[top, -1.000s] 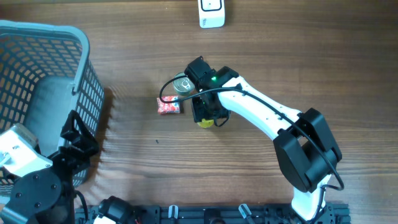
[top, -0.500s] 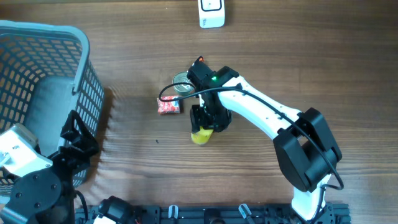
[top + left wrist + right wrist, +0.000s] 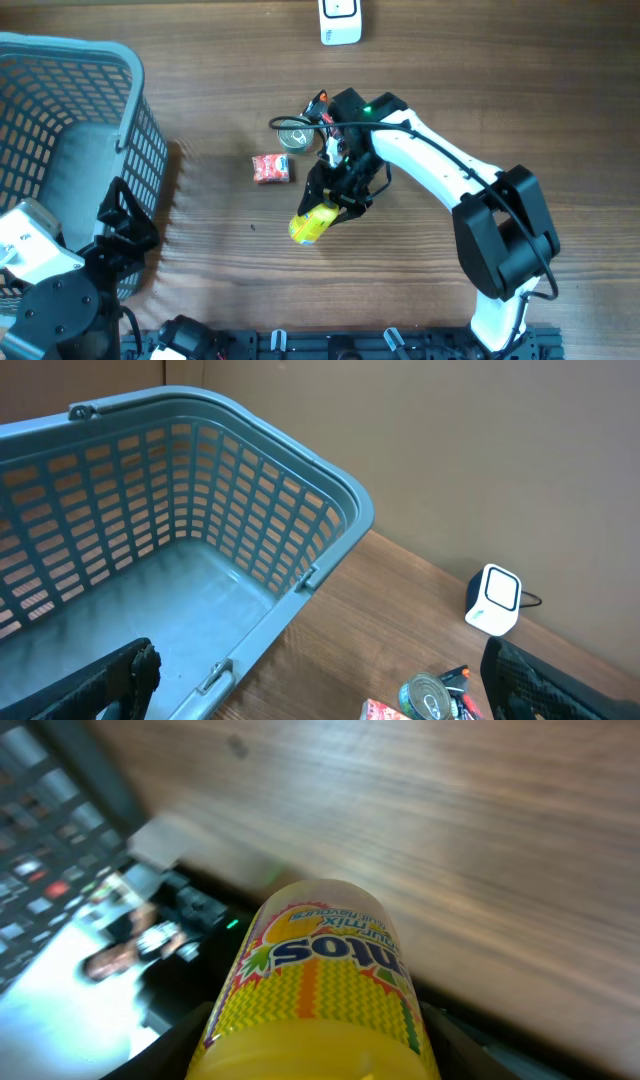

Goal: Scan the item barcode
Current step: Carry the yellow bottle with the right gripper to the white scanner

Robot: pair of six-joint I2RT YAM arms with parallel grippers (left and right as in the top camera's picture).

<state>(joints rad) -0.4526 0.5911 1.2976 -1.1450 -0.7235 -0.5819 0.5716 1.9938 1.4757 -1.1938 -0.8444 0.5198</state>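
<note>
Your wooden table (image 3: 520, 90) carries a large blue-grey mesh basket (image 3: 140, 120) at its left end. Your left gripper (image 3: 128, 222) sits just beside the basket's near corner, jaws spread as wide as they go and holding nothing.

Your right arm (image 3: 440, 180) reaches in from the right to the middle of the table. Its right gripper (image 3: 330, 205) is partly closed around one end of the yellow container (image 3: 312, 224). The container sticks out from between the fingers, tilted, with its free end pointing toward the front-left of the table. The pictures do not show whether that end touches the wood.

In the right wrist view the container fills the foreground. Its label has orange and green zigzags and lettering seen upside down, the big dark blue word ending in "tos" and a smaller line with "mix".

A white scanner (image 3: 340, 20) stands at the far edge, well apart from the container. A tin can (image 3: 293, 136) and a small red packet (image 3: 270, 168) lie near the gripper, their print too small to read.
</note>
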